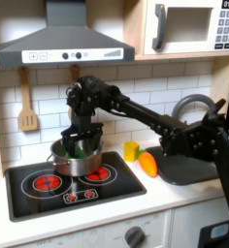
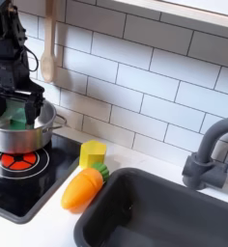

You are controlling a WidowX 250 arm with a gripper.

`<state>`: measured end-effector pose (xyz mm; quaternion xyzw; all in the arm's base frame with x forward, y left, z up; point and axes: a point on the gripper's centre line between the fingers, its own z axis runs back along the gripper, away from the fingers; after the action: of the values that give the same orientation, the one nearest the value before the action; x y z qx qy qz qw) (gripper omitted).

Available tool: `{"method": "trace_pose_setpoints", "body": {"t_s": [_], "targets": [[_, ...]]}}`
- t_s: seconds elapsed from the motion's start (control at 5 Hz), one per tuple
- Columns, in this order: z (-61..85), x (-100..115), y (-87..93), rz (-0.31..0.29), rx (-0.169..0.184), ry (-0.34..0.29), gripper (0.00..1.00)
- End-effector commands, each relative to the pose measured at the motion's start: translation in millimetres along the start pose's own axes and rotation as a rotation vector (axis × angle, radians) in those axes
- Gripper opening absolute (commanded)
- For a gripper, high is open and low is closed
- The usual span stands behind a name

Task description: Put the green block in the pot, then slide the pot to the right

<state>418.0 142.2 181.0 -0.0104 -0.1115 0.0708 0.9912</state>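
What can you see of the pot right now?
The pot is a shiny, round, shallow silver metal toy pot with a flared rim. It stands upright on the black toy stove, over the red burner rings, at the first exterior view's left. In the second exterior view its wall reflects the tiles. The gripper reaches down over its opening, with the green block at the fingers, within the opening. Whether the block touches the pot is unclear.

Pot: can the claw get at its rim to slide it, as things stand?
Probably yes. The claw hangs right over the pot with the green block at its fingers, within the opening. Nothing stands between claw and rim; the yellow block sits apart on the counter.
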Motion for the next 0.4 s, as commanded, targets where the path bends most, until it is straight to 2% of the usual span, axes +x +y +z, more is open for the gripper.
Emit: {"method": "trace_pose_setpoints", "body": {"t_s": [0.0,0.2], "targets": [[-8.1,-9.5,-6.7,-0.027,-0.007,0.035,1.0],[-16.1,-14.6,-10.7,-0.035,-0.021,0.058,1.0]]}}
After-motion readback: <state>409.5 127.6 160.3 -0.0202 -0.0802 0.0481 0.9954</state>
